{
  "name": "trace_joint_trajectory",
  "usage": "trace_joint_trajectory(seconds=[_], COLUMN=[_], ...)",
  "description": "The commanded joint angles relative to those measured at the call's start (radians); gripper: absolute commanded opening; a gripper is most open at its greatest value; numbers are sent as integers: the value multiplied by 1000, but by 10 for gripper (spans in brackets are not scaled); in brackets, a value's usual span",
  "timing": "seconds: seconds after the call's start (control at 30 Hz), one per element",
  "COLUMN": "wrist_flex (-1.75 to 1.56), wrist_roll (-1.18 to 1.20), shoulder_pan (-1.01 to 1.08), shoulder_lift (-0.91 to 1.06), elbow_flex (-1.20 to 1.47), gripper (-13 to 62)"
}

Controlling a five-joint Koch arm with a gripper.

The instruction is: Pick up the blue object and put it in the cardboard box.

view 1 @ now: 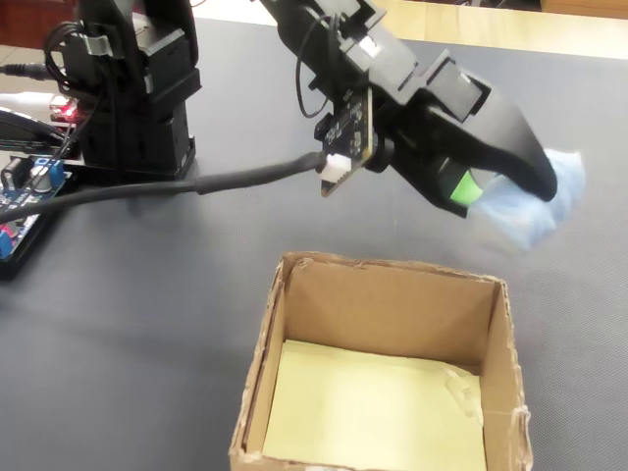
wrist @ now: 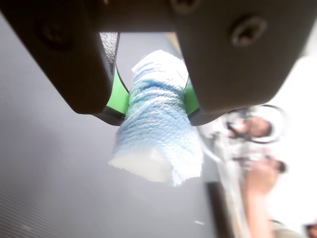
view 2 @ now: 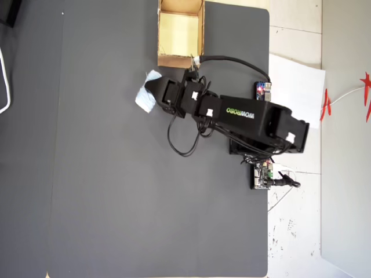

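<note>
Low at the dark mat (view 2: 116,174), the gripper (wrist: 154,101) is clamped on the blue roll (wrist: 157,134).
Green pads (wrist: 118,96) press the roll from both sides in the wrist view, and its frayed end sticks out past the jaws. Fixed view: the roll (view 1: 540,201) is down at the mat, beyond the far right corner of the cardboard box (view 1: 383,294). Overhead view: roll (view 2: 146,95) just beside the box (view 2: 179,59), outside it.

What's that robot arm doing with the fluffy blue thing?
The arm's gripper is pinching the blue object between its green-padded fingers and holding it down at the dark mat. The cardboard box sits open nearby with only its yellowish lining inside. The blue object isn't over the box yet.
</note>
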Motion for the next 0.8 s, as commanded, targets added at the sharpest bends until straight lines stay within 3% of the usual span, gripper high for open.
trace_joint_trajectory(seconds=[0.0, 0.3, 0.43, 0.6, 0.63, 0.77], wrist_flex=[-112, 74, 272, 279, 282, 290], wrist_roll=[-9, -160, -227, -235, -232, -227], shoulder_pan=[6, 249, 385, 492, 494, 495], shoulder_lift=[60, 218, 221, 167, 155, 155], elbow_flex=[-40, -83, -129, -158, -167, -172], gripper=[4, 4, 5, 12, 123, 220])
